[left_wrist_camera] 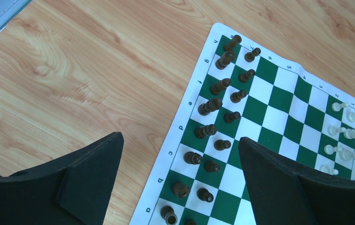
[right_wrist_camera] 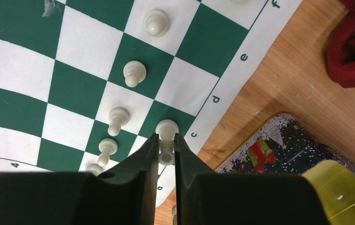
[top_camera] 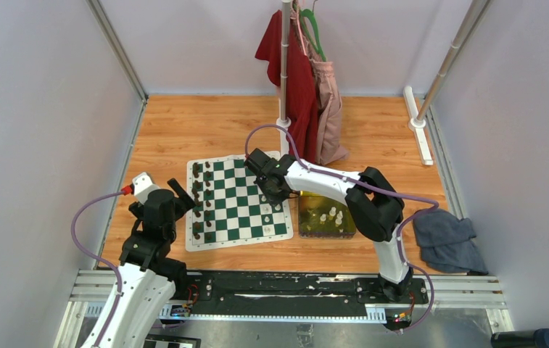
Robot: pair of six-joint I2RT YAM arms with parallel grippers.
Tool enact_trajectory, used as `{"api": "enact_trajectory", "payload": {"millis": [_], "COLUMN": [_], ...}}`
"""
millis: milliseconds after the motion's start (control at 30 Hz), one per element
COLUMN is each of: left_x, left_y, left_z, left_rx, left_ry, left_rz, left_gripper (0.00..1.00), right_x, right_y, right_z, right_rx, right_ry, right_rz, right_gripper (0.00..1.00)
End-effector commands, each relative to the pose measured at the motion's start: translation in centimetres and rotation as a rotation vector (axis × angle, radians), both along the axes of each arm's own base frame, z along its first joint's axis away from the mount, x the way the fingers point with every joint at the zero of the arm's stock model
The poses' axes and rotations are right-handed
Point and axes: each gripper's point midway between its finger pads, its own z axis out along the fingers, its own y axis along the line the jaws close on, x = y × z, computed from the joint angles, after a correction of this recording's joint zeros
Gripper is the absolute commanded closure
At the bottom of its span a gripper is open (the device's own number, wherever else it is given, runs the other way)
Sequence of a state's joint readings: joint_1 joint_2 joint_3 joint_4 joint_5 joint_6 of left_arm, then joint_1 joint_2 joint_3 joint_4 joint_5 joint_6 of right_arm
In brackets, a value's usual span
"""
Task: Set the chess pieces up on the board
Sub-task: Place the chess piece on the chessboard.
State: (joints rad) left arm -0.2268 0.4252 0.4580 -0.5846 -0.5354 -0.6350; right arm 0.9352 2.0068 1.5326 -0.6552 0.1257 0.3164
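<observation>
Black fingers of the right gripper (right_wrist_camera: 167, 143) are pinched on the narrow waist of one small cream-white plastic chessman (right_wrist_camera: 167, 127). Its upper part is between them, so its kind cannot be told, but its round base shows on the mat. It sits at the right border of the thin chess board of dark green and white squares (right_wrist_camera: 72, 89), by the printed letter c. Several cream-white pawns (right_wrist_camera: 134, 72) stand in a line on the squares just beside it, the nearest cut off by a finger.

The left gripper (left_wrist_camera: 180, 143) hangs near the opposite edge with its fingers spread wide and nothing between them. Beneath it stand two files of dark brown chessmen (left_wrist_camera: 213, 105), the nearest partly out of frame. Just right of the board lies a yellow-green rectangular tray (top_camera: 302, 225) holding further white pieces (top_camera: 329, 216), too small to count.

Everything rests on a pale wood-grain table (top_camera: 184, 123). A crumpled grey cloth (top_camera: 445, 239) lies at its right edge. Red and pink garments (top_camera: 296, 80) hang from a white pole (top_camera: 284, 65) at the back, against plain pale walls (top_camera: 32, 145).
</observation>
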Motion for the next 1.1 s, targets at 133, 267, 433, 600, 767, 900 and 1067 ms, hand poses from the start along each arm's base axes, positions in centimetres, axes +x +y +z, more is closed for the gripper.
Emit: {"api": "enact_trajectory", "payload": {"millis": [133, 267, 433, 600, 767, 900, 1067], "left_x": [0.0, 0.0, 0.0, 0.1, 0.1, 0.1, 0.1], "left_y": [0.1, 0.1, 0.1, 0.1, 0.1, 0.1, 0.0], "left_z": [0.1, 0.1, 0.1, 0.1, 0.0, 0.1, 0.3], "left_rx": [0.013, 0.012, 0.013, 0.013, 0.013, 0.013, 0.008], "left_ry": [-0.010, -0.010, -0.009, -0.007, -0.009, -0.004, -0.016], "left_rz": [0.004, 0.003, 0.001, 0.003, 0.001, 0.000, -0.006], "left_gripper": [0.00, 0.00, 0.00, 0.00, 0.00, 0.00, 0.00], "right_x": [0.4, 0.5, 0.7, 0.8, 1.6, 2.0, 2.0], "right_y": [-0.1, -0.1, -0.1, 0.0, 0.2, 0.3, -0.4], "right_z": [0.1, 0.4, 0.8, 1.3, 3.0, 4.7, 7.3], "right_rx": [-0.010, -0.008, -0.011, -0.010, 0.004, 0.010, 0.036], "right_ry": [0.011, 0.006, -0.002, -0.009, -0.053, -0.077, -0.127], "right_rz": [0.001, 0.005, 0.013, 0.015, 0.017, 0.017, -0.001], "right_gripper": [0.77, 0.68, 0.63, 0.61, 0.61, 0.61, 0.57]}}
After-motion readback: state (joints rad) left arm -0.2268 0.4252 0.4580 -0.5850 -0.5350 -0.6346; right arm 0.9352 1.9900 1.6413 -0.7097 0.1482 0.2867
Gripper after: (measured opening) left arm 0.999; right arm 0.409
